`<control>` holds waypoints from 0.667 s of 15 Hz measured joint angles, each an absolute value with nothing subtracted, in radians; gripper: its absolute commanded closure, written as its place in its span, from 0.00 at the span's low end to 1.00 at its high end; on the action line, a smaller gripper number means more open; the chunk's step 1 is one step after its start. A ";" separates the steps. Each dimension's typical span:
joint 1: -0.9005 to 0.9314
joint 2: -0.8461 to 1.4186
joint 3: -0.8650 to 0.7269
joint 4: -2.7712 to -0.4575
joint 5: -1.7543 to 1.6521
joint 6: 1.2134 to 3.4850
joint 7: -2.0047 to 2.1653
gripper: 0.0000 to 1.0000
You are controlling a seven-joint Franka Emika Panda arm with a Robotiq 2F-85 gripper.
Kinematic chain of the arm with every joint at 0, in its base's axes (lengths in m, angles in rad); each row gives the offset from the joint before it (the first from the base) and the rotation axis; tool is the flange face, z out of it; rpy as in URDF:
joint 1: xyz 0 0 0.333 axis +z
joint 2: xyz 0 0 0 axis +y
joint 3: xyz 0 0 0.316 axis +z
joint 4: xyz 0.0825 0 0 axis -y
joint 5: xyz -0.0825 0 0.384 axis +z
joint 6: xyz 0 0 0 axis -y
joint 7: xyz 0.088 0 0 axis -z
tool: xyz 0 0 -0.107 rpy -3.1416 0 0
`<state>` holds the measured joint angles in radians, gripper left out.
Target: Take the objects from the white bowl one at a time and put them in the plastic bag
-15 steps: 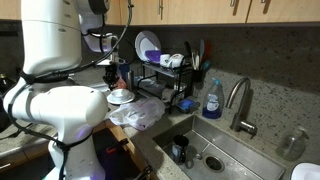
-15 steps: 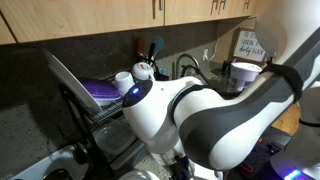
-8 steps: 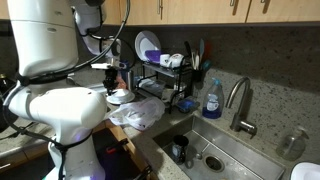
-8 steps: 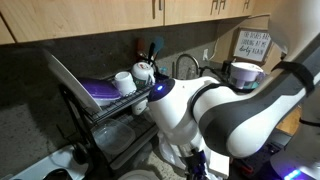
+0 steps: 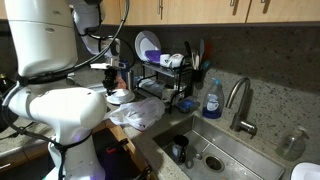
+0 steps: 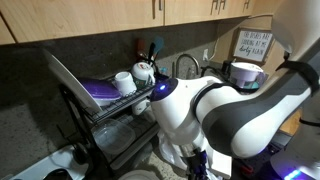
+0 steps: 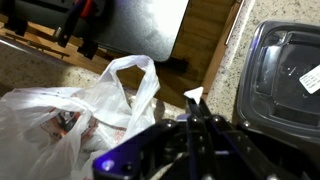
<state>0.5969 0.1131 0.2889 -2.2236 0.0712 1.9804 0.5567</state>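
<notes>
A: State of end effector [image 7: 194, 104]?
B: Fully closed. The white bit [image 7: 192, 94] at the tips is possibly held.
A: And the bag [image 7: 60, 110]?
B: Lower left, limp slippery film. Pinch its handle loop [image 7: 135, 68]. The bowl [image 5: 120, 97] is left of centre.

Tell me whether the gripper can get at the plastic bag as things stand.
Probably yes. In the wrist view the shut gripper hangs right beside the plastic bag, with nothing between them; the black container lies on its other side.

Thin glossy plastic bag [image 7: 45, 120], speckled stone counter [image 7: 30, 65], brushed steel sink [image 5: 240, 160]
</notes>
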 measured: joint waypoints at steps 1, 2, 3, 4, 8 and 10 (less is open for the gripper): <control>0.588 0.115 0.295 -2.223 0.071 1.980 0.556 0.98; 0.579 0.117 0.301 -2.223 0.071 1.980 0.556 0.98; 0.569 0.117 0.305 -2.223 0.071 1.980 0.556 0.98; 0.561 0.117 0.306 -2.223 0.071 1.980 0.556 0.98; 0.527 0.116 0.310 -2.225 0.073 1.980 0.557 0.99; 0.511 0.115 0.312 -2.229 0.078 1.979 0.558 0.99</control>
